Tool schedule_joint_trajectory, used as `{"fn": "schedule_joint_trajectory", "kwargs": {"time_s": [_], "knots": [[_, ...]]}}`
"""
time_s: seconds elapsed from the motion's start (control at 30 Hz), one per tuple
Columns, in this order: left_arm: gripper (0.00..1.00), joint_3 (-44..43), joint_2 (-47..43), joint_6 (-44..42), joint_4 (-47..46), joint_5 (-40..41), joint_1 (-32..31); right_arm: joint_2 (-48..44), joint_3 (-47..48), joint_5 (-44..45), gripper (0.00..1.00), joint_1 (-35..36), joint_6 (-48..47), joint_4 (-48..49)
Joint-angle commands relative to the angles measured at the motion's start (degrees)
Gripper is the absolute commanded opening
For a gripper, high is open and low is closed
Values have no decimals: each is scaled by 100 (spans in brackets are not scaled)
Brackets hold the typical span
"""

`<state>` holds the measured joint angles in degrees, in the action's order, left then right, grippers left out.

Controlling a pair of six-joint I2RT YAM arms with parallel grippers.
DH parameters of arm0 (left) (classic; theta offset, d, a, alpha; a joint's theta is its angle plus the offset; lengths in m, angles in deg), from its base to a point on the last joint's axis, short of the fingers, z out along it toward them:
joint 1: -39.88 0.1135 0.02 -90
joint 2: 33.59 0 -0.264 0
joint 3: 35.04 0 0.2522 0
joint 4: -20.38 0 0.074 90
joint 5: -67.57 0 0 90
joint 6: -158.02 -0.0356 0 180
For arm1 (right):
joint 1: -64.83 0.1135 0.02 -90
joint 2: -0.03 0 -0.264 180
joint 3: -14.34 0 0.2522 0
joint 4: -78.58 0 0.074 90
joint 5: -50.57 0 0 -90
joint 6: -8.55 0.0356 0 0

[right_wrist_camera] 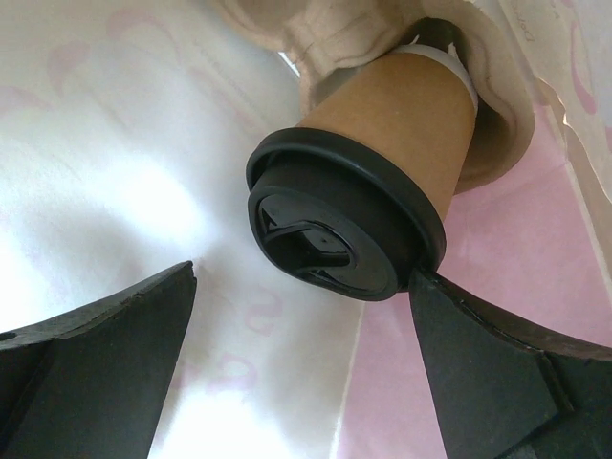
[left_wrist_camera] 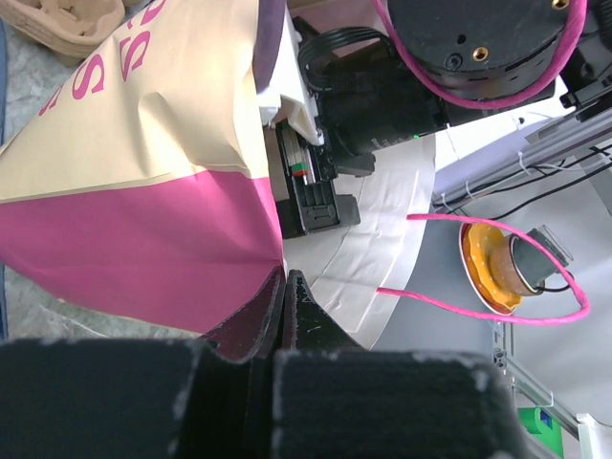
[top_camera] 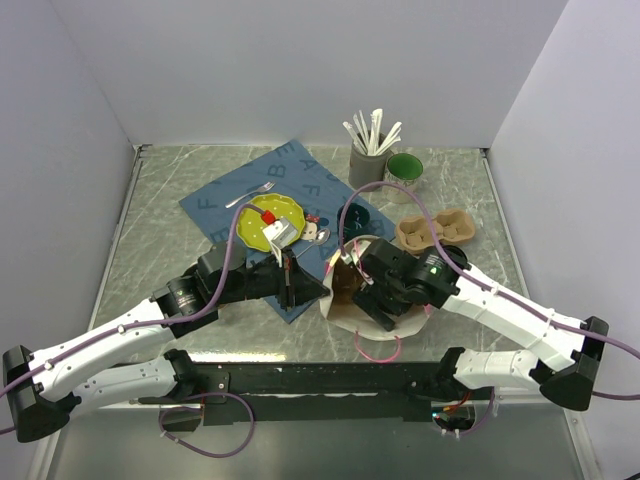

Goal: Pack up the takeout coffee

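white arms (top_camera: 110, 335), black joints (top_camera: 185, 296), purple cables (top_camera: 231, 245)

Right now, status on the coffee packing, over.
Left gripper shut on edge of pink-and-tan paper bag. Right gripper open inside bag. Brown kraft-paper cup, black plastic lid, sits in beige pulp carrier. No obstruction seen.

A grey marbled desk (top_camera: 170, 220) is covered at its middle by a blue lettered cloth (top_camera: 300, 175), laid at an angle. At the far edge a grey holder (top_camera: 366, 165) of white utensils is set just beside a green mug (top_camera: 404, 168). A cardboard cup tray (top_camera: 435, 230) is placed to the right, and a paper bag (top_camera: 345, 290) near the front.
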<state>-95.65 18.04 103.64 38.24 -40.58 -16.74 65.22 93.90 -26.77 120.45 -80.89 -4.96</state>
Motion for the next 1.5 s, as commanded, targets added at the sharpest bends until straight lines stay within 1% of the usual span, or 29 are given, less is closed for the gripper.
{"fn": "schedule_joint_trajectory", "kwargs": {"time_s": [0.0, 0.33, 0.47, 0.7, 0.8, 1.0, 1.07, 1.27, 1.3, 1.4, 1.47], "knots": [[1, 26, -127, 51, 302, -593, -104, 99, 468, 790, 100, -148, 884, 0], [1, 97, -66, -81, 399, -611, -104, 222, 680, 1325, 100, -148, 1113, -1], [1, 88, -57, -142, 469, -628, -104, 222, 723, 1388, 100, -147, 1113, 139], [1, 62, -57, -239, 592, -628, -104, 284, 785, 1335, 100, -156, 1087, 280], [1, 18, -31, -301, 662, -611, -104, 223, 759, 1238, 96, -147, 999, 377], [1, -70, 4, -327, 733, -628, -112, 152, 601, 1160, 99, -147, 640, 553], [1, -87, -5, -336, 759, -611, -104, 100, 557, 1054, 94, -147, 551, 693], [1, -131, -40, -345, 820, -593, -112, 64, 522, 966, 91, -148, 533, 746], [1, -131, -48, -345, 829, -584, -112, 47, 522, 948, 89, -156, 516, 772], [1, -131, -92, -336, 838, -575, -112, 20, 539, 948, 88, -156, 515, 782], [1, -131, -110, -327, 847, -549, -112, 64, 574, 1018, 82, -148, 551, 694]]}}
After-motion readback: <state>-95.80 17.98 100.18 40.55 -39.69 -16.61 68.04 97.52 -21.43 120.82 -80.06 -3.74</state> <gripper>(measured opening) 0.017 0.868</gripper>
